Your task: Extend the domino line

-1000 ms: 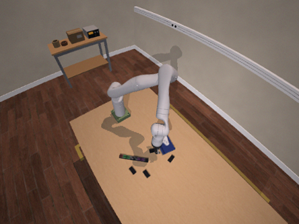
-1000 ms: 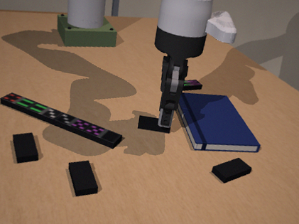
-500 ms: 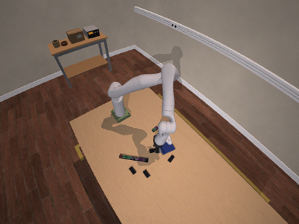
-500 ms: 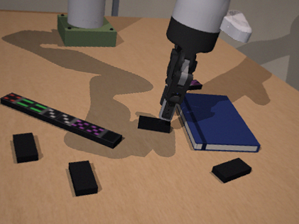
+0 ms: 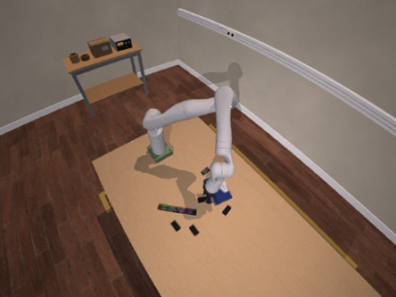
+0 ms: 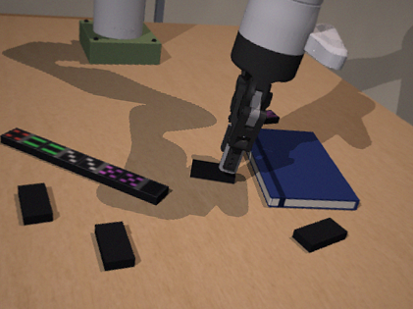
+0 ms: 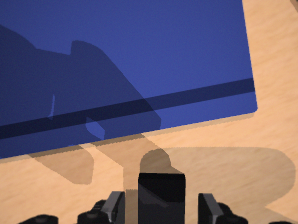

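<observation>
Claw [image 5: 209,199] [image 6: 229,167] [image 7: 161,206] partly open, unclenched; fingers straddle a plain black rectangular domino [image 5: 202,199] [image 6: 207,171] [image 7: 161,200], gaps visible on both sides. On the wood-coloured table [image 5: 247,252] [image 6: 232,288] [image 7: 272,135]: blue hardcover book [image 5: 222,197] [image 6: 308,168] [image 7: 200,45] beside the claw; straight domino line [image 5: 176,209] [image 6: 84,165], red to blank; 3 black face-down dominoes [image 5: 226,210] [image 6: 320,234] apart from the line; 1 colour-marked domino [image 5: 205,171] [image 6: 272,118] behind the claw in the exterior view. Matching domino: cannot tell.

Pale grey rounded arm [image 5: 191,107] [image 6: 280,22], black wrist.
</observation>
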`<move>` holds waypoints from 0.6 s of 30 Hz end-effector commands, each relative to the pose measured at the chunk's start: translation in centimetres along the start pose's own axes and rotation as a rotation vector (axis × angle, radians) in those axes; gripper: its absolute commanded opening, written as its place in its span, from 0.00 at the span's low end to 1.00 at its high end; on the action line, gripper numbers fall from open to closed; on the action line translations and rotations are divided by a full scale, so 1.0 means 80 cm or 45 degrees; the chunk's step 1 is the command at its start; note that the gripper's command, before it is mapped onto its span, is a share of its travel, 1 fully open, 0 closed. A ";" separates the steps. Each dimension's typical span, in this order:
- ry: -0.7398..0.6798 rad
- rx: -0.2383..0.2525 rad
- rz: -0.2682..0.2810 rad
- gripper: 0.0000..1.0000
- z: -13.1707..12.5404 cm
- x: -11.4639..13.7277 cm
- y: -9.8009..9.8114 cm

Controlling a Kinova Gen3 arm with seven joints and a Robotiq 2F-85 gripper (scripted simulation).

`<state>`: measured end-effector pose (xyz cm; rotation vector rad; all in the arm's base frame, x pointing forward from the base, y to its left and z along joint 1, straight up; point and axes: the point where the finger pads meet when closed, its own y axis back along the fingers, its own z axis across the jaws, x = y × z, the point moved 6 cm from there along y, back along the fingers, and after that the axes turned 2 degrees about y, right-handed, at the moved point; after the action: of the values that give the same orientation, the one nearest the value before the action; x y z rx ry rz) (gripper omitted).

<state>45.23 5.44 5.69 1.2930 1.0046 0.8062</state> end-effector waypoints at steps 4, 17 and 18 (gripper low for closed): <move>0.000 -0.002 0.001 0.49 0.001 0.002 -0.012; 0.000 -0.002 0.001 0.49 0.001 0.004 -0.024; 0.000 -0.002 0.001 0.49 0.001 0.004 -0.024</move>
<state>45.24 5.46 3.72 1.2930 1.0047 0.8066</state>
